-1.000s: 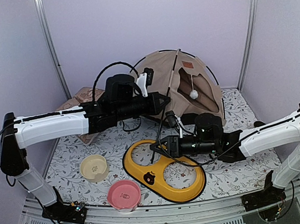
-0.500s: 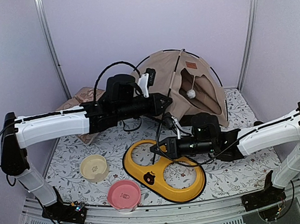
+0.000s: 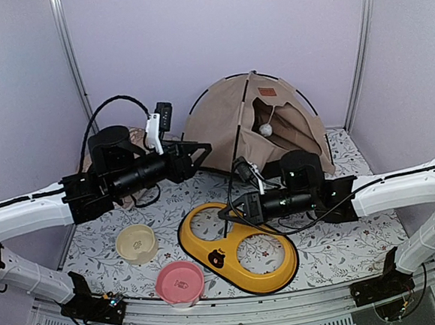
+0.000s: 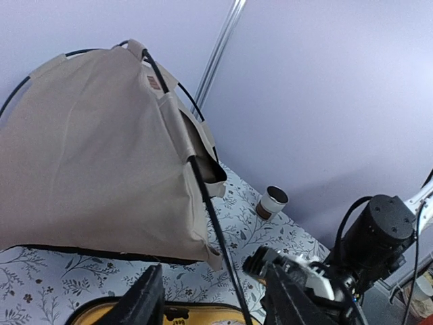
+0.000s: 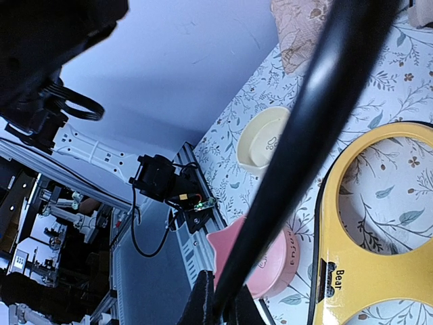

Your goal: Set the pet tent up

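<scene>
My table holds a yellow tray; a cream bowl and pink bowl sit left of it, the tent behind.

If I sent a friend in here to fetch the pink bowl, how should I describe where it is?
Find the beige tent at the back of the flowery table, then come forward to the yellow two-hole tray. The pink bowl sits by its front left end, nearest the front edge; the cream bowl, the only other one, lies farther back.

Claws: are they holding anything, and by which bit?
The right claw pinches the black pole on its bare stretch sticking out of the tent. The left claw is open, holding nothing.
</scene>
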`<state>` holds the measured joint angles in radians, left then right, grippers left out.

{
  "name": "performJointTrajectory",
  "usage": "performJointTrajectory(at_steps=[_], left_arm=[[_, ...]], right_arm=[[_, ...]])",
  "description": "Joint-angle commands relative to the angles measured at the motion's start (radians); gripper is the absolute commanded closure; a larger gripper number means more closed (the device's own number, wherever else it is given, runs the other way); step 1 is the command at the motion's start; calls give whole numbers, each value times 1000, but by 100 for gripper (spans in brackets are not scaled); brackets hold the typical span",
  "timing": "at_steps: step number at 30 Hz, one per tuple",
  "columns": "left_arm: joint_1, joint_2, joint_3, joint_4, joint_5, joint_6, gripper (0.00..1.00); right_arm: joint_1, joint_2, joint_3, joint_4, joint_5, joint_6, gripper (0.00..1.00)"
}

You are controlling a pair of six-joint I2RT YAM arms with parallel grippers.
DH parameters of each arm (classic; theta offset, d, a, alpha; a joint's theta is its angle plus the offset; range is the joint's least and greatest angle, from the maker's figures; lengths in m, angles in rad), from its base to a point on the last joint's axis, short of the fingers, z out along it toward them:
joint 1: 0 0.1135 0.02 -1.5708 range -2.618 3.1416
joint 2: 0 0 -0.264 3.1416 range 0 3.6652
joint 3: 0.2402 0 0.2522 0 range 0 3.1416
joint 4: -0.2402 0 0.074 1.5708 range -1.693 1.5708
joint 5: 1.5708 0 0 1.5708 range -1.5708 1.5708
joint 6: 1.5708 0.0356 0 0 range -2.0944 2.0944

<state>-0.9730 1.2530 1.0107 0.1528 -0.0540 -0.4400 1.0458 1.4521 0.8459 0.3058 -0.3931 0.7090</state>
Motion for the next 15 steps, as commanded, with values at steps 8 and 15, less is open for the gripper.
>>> performJointTrajectory(at_steps=[8, 15], left_arm=[[37, -7, -280, 275, -64, 10, 59], [25, 75, -339, 511, -13, 11, 60]], right_arm=[[-20, -7, 134, -11, -201, -78, 100], [-55, 11, 217, -28, -268, 6, 100]])
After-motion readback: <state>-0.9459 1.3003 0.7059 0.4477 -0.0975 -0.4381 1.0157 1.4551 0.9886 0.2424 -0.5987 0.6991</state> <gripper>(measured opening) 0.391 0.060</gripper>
